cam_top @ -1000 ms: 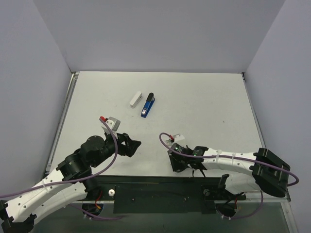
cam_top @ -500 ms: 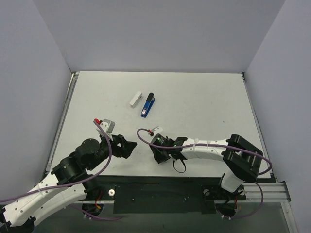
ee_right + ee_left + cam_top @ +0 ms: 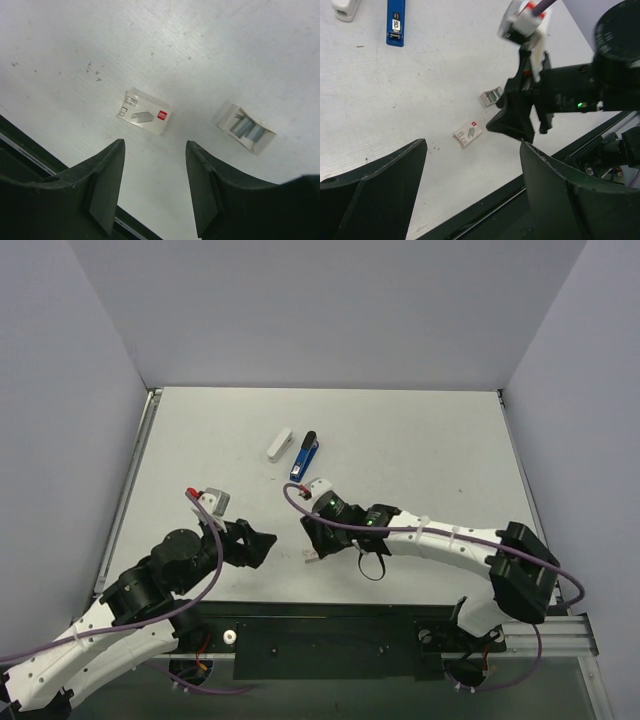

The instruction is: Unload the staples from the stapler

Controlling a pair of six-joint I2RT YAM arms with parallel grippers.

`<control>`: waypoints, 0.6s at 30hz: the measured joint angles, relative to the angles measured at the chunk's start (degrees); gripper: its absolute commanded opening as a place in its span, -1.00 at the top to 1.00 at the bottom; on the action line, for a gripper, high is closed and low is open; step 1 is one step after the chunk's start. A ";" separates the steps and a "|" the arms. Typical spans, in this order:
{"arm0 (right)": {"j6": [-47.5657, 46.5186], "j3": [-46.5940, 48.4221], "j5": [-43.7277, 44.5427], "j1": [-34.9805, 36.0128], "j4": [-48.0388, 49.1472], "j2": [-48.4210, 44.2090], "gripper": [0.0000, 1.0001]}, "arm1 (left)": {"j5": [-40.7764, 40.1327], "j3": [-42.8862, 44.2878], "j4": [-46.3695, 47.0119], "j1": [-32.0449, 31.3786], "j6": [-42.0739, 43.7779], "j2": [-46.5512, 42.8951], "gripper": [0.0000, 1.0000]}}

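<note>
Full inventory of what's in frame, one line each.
stapler: 1, blue and black, far centre of the table
oblong item: 1, white, just left of the stapler, kind unclear
labelled staple box: 1, white with a red mark, near edge
staple tray: 1, white, grey staples inside, beside the box, apart
table: 1, white
left end effector: 1, black, open, empty
right end effector: 1, black, open, above the box

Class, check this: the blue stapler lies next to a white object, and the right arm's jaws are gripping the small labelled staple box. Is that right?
One error: the right arm's jaws grip nothing. They stand open, and the small labelled staple box lies free on the table, as the right wrist view shows. The blue stapler does lie next to the white object.
</note>
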 measured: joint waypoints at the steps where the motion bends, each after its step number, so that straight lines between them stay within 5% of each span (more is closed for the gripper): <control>1: 0.11 0.00 0.13 -0.66 -0.96 -2.03 0.06 | -0.07 -0.02 -0.09 0.00 -0.07 0.15 -0.71; 8: 4.85 -2.97 2.38 -13.60 -4.98 -14.64 0.14 | -0.07 -0.74 2.05 0.00 -1.25 6.23 -0.60; 14: 9.57 -6.14 3.58 -20.37 -6.99 -13.86 0.21 | -0.48 -3.15 5.88 0.00 -2.86 16.59 -0.23; 16: 10.82 -6.69 3.50 -21.05 -6.95 -12.28 0.26 | -0.57 -4.13 7.39 0.02 -3.19 20.39 0.09; 18: 12.00 -7.08 3.06 -21.66 -6.49 -10.71 0.27 | -0.52 -4.72 8.35 0.13 -3.56 22.73 0.64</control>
